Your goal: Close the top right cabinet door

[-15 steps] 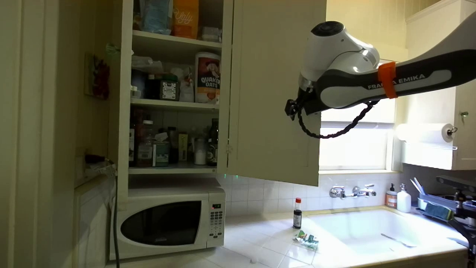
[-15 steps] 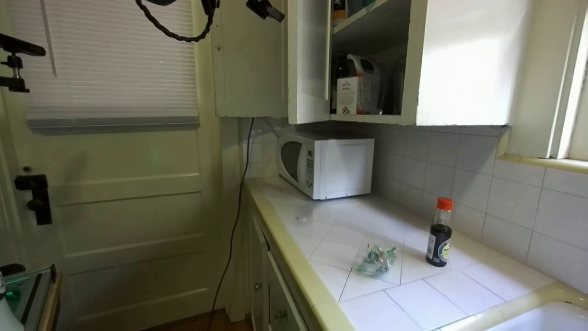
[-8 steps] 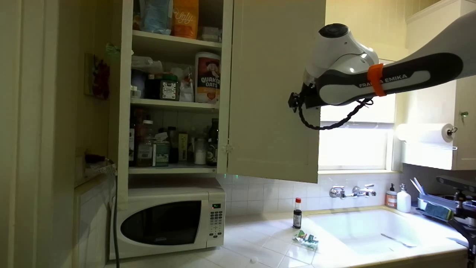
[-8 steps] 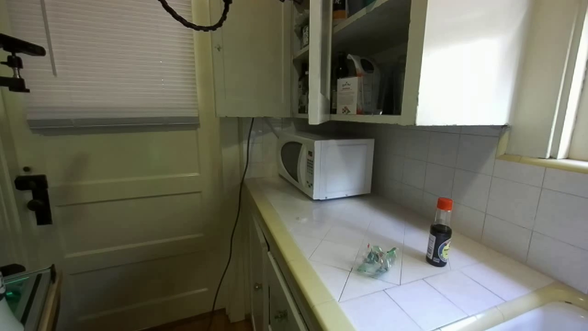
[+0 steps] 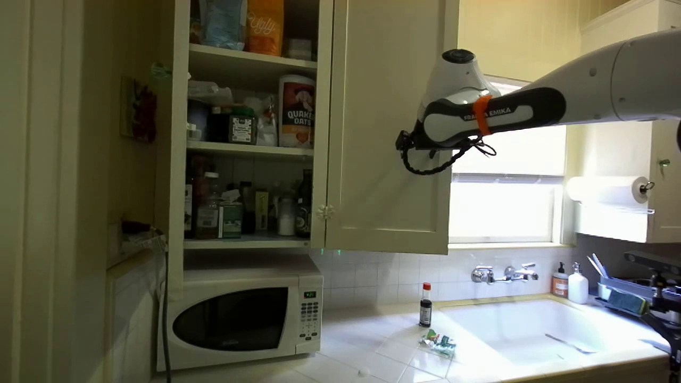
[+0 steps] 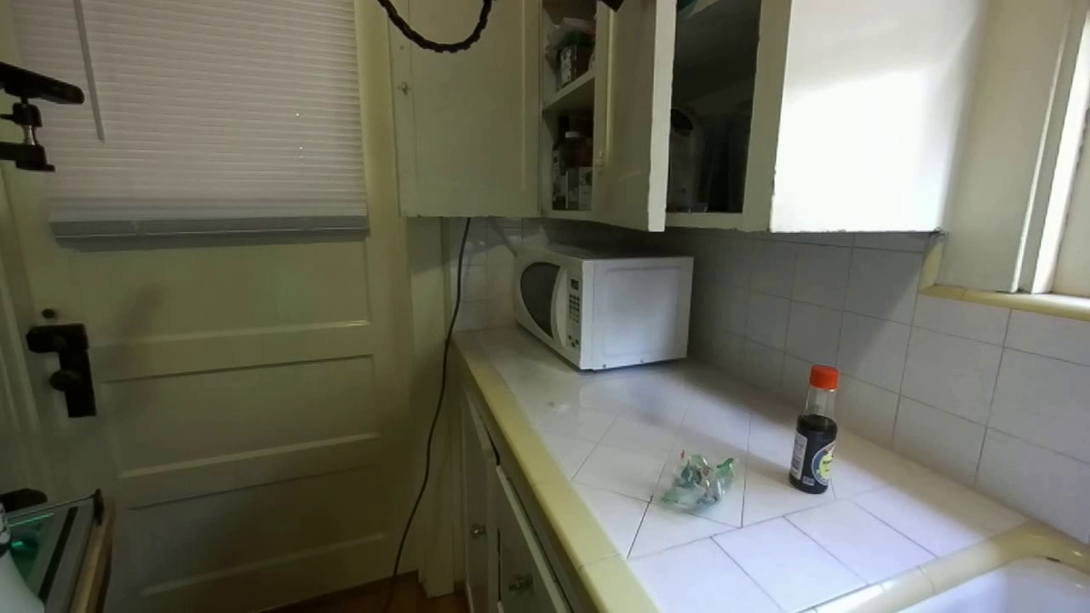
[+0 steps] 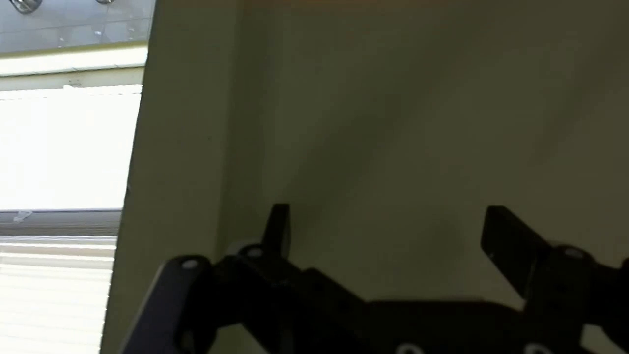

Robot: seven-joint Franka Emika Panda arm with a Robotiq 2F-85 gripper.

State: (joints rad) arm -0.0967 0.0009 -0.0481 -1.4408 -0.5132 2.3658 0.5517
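The cabinet door point(image 5: 380, 111) is plain cream, the microwave point(image 6: 626, 311) white, the bottle cap point(image 6: 823, 377) red.

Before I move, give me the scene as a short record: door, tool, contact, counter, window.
Top right cabinet door: partly open, dark cabinet opening showing past its edge in an exterior view
Tool: open, nothing held, facing the door
Contact: cannot tell
Counter: microwave, red-capped bottle, crumpled wrapper
Window: visible past the door's edge, wrist view

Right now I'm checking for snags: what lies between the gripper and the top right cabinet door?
In the wrist view, nothing shows between the open gripper and the top right cabinet door; whether they touch, I cannot tell.
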